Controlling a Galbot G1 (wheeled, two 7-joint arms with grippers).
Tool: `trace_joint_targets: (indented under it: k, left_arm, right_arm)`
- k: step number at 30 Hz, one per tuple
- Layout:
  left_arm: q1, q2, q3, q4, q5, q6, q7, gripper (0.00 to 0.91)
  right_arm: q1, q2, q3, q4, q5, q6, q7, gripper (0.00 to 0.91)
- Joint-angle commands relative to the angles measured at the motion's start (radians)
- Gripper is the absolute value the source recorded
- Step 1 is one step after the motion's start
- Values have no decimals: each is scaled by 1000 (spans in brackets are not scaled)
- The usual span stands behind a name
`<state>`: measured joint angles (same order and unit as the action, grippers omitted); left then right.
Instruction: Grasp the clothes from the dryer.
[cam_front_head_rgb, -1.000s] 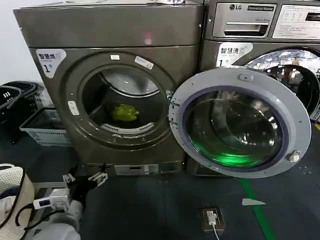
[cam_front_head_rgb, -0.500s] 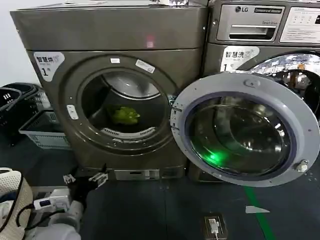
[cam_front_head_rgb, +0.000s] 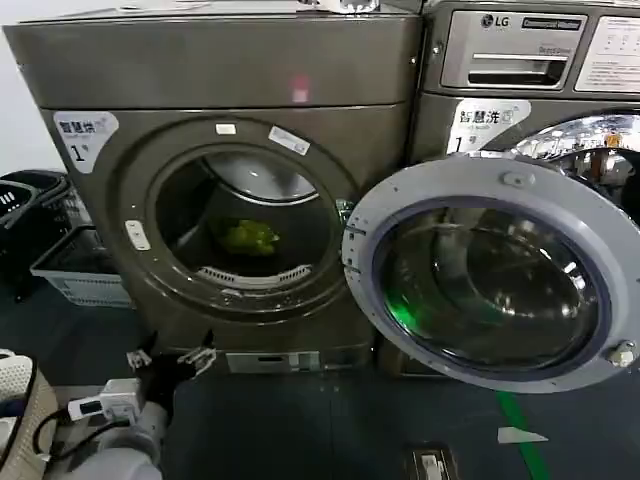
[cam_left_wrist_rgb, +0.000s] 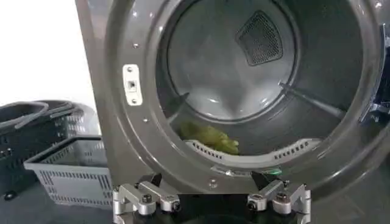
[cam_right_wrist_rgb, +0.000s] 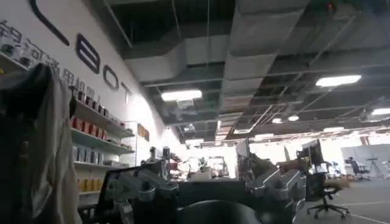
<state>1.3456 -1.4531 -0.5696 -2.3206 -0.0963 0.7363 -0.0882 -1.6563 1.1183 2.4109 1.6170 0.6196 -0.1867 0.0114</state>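
The dryer (cam_front_head_rgb: 230, 190) now looms larger and nearer, its door (cam_front_head_rgb: 490, 275) shifted right.

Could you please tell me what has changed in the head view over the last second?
The dryer and its open door now look larger and sit lower in the head view, so the robot has drawn nearer. The left gripper stays open, low before the machine, holding nothing. The clothes still lie in the drum.
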Motion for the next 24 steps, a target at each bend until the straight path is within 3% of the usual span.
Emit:
trace_joint_targets:
  k: [1,24]
  left_arm:
    - [-1,-1,3,-4,2,49,6,907]
    - [1,-4,1,7,-7,49,-7,907]
  right_arm:
    - [1,-1,3,-3,0,0,0,907]
    - [1,5,1,-8,-2,3,0,907]
